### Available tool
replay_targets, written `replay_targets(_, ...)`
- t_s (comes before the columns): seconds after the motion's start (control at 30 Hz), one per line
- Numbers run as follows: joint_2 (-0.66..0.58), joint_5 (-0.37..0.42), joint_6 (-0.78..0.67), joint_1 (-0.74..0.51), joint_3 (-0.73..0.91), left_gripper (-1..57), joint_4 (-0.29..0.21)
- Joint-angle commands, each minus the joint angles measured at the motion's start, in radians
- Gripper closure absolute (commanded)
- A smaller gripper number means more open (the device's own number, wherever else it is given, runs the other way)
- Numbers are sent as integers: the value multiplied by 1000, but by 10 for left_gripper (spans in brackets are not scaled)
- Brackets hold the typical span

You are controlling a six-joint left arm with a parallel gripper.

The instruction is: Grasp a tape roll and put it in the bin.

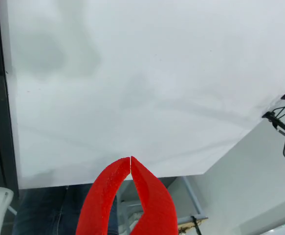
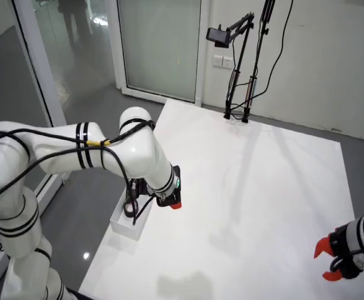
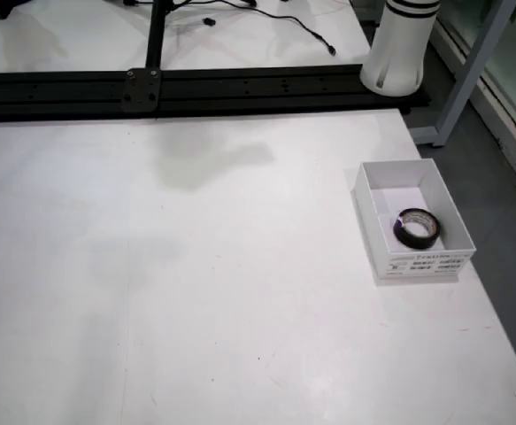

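Room: grey floor, glass doors and a pale wall behind a large white desk (image 2: pixel 263 187), seen in the wide side view.
Desk: white and flat; it fills most of the overhead view (image 3: pixel 196 283) and most of the view that rides on the tool (image 1: pixel 142 88).
Working arm: white, jointed, with black cables along it (image 2: pixel 88 153); in the wide side view it reaches over the desk's left edge, above the bin.
Second arm: only its wrist and red fingers show, at the lower right corner of the wide side view (image 2: pixel 350 250), well apart from the bin.
Camera stand: black, with a boom arm, at the far edge of the desk (image 2: pixel 241 62) in the wide side view.
Black rail: runs across the top of the overhead view (image 3: pixel 196 87), with a white arm base (image 3: pixel 401 49) at its right end.
Bin: small white open box near the desk's right edge in the overhead view (image 3: pixel 377 199); in the wide side view it sits under the working arm (image 2: pixel 125 228).
Tape roll: black, lying flat inside the bin (image 3: pixel 415 227), near the front right corner; visible in the overhead view and the wide side view.
Tool: red fingers, clenched with tips touching and nothing between them (image 1: pixel 131 159); in the wide side view only a red tip shows (image 2: pixel 175 204), just to the right of the bin.
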Motion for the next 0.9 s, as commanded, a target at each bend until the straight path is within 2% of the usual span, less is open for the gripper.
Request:
replay_targets(0.03,0,0,0,10,0,570,0)
replay_targets(0.9,0,0,0,-16,0,570,0)
